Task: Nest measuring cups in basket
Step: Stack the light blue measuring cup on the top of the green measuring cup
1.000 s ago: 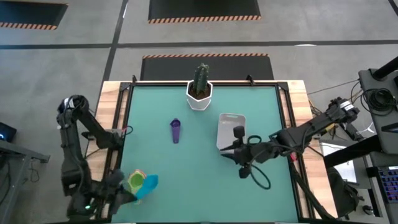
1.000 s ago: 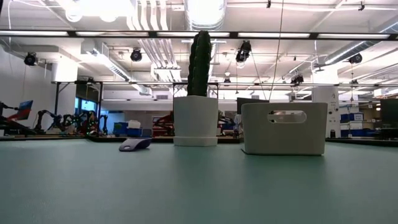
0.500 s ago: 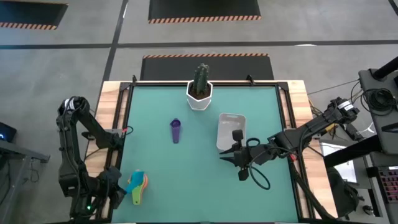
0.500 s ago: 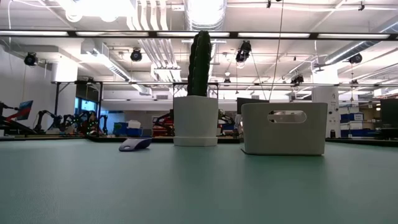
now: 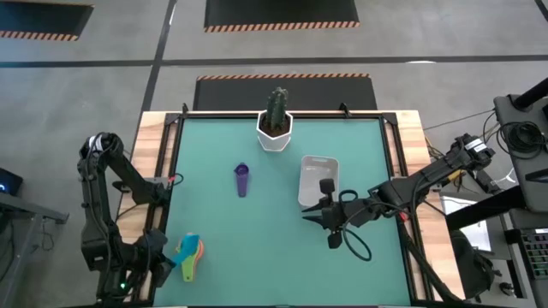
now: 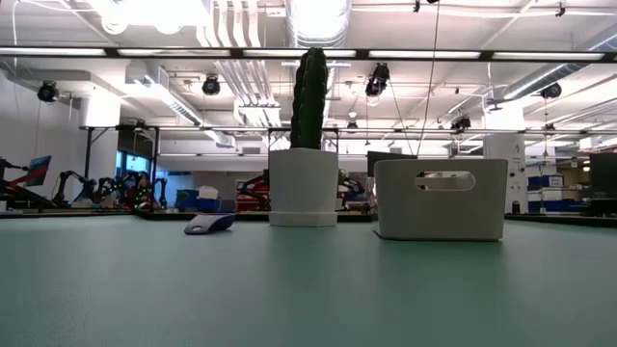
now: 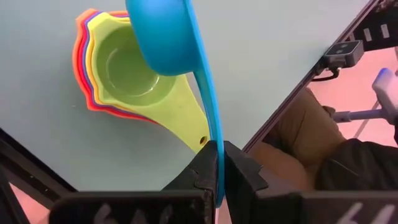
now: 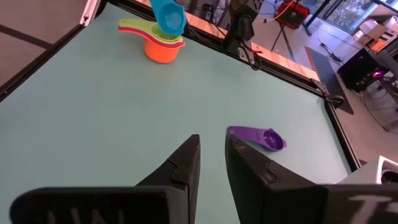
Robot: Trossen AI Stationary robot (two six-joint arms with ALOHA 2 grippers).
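Note:
My left gripper (image 5: 168, 262) is at the table's near left corner, shut on a blue measuring cup (image 7: 163, 30). That cup hangs tilted over a nested stack (image 7: 118, 71) with green on top and yellow, red and orange rims beneath; the stack (image 8: 155, 38) stands on the table. A purple cup (image 5: 241, 180) lies alone on its side mid-table. The grey-white basket (image 5: 318, 178) stands right of centre. My right gripper (image 8: 212, 149) hovers just near of the basket, fingers slightly apart, touching nothing. My left gripper pinches the blue cup's handle near its free end (image 7: 216, 163) between both fingers, which lie along the handle. The cup is turned on edge, and its bowl (image 8: 169, 15) is held out over the stack. Whether the bowl touches the stack, I cannot tell.
A white pot with a cactus (image 5: 275, 128) stands at the far edge, left of the basket. The table's raised frame (image 5: 171, 154) runs close beside the left gripper. Bare green mat lies between the stack and the basket.
My left gripper drew back toward the table's near left corner and turned. It carried the blue cup from beside the green cup to above the stack and tipped it on edge. Nothing has shifted in the last half second.

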